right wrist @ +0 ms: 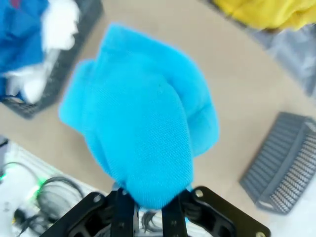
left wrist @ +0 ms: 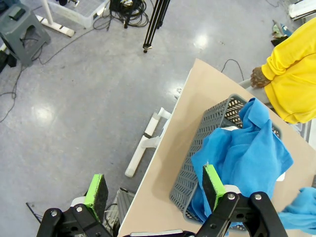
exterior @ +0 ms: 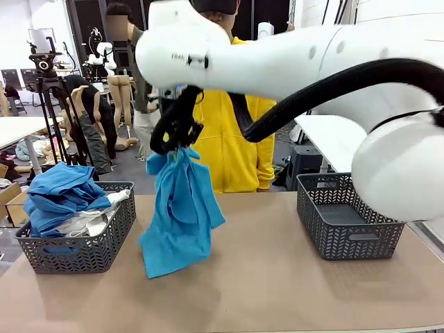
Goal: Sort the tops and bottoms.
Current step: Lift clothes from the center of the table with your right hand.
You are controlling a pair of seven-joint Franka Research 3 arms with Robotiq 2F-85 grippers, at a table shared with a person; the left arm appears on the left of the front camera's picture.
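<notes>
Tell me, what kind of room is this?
Probably a robot lab or workshop: a camera tripod stands on a bare grey floor with loose cables, beside a work table holding mesh baskets.

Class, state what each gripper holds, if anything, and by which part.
The right gripper is shut on a bunched top edge of the turquoise cloth garment, which hangs down. The left gripper is open, holding nothing.

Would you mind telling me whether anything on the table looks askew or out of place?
Mildly: the left basket is overfilled, its blue garments heaped above the rim, while the right basket looks empty. Nothing spilled.
</notes>
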